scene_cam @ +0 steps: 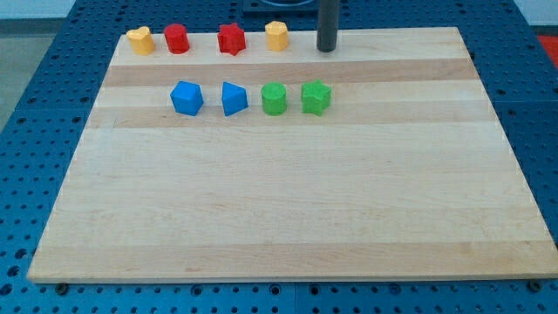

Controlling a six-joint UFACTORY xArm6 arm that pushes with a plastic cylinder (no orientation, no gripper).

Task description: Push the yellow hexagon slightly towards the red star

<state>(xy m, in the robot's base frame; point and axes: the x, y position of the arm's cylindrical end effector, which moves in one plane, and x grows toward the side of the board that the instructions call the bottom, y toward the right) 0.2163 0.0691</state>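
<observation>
The yellow hexagon (276, 36) sits near the board's top edge. The red star (231, 39) is just to its left, a small gap between them. My tip (327, 50) is at the top of the board, to the right of the yellow hexagon and apart from it. The rod rises out of the view's top.
A yellow heart (139, 40) and a red cylinder (177, 38) sit left of the star in the same row. Below, a row holds a blue block (187, 98), a blue triangular block (233, 98), a green cylinder (274, 98) and a green block (316, 97). The wooden board (288, 201) lies on a blue perforated table.
</observation>
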